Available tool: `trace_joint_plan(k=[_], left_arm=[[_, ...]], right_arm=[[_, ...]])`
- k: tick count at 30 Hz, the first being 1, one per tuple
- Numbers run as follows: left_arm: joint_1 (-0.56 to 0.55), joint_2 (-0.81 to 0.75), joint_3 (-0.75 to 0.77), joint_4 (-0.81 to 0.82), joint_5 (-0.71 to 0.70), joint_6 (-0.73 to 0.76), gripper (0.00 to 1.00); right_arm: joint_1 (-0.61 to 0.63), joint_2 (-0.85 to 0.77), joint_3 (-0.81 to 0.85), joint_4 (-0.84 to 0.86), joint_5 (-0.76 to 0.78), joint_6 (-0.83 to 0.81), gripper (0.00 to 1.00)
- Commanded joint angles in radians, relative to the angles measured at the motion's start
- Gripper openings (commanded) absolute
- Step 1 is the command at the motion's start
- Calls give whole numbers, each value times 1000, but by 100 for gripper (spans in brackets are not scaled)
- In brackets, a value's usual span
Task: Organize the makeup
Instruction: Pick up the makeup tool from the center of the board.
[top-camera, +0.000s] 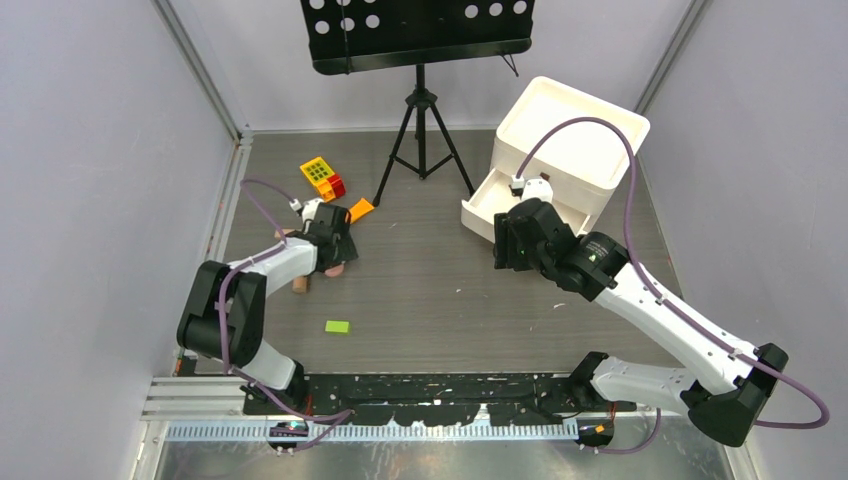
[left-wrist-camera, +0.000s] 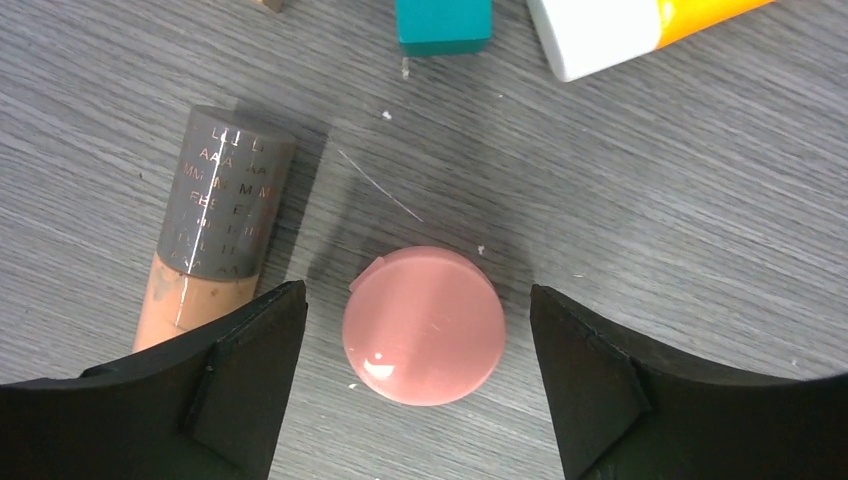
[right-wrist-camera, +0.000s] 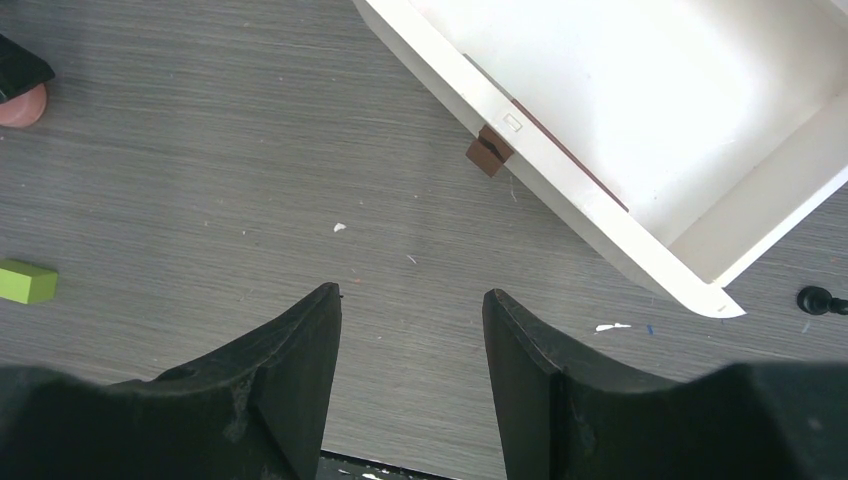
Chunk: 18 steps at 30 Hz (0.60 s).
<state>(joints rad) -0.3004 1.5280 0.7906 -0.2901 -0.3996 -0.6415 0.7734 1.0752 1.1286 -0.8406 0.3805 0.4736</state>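
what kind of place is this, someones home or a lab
Most likely a lab test cell, not a home: two robot arms bolted to a grey table boxed in by plain wall panels, a music stand at the back, and staged props like the pink compact.

Right gripper (right-wrist-camera: 410, 300), fingers parted with nothing between them, hangs over the grey worktop (right-wrist-camera: 200, 180). An open white drawer (right-wrist-camera: 585, 205) with a brown handle (right-wrist-camera: 489, 152) lies toward the far right corner. A green block (right-wrist-camera: 27, 281) sits toward the left edge.
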Motion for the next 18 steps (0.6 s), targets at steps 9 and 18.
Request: trace_joint_plan(k=[9, 18], left_arm=[[10, 8, -38, 57, 46, -11, 61], [-19, -147, -5, -12, 97, 1, 42]], right_arm=[[5, -29, -12, 13, 18, 19, 59], [5, -52, -7, 5, 39, 29, 59]])
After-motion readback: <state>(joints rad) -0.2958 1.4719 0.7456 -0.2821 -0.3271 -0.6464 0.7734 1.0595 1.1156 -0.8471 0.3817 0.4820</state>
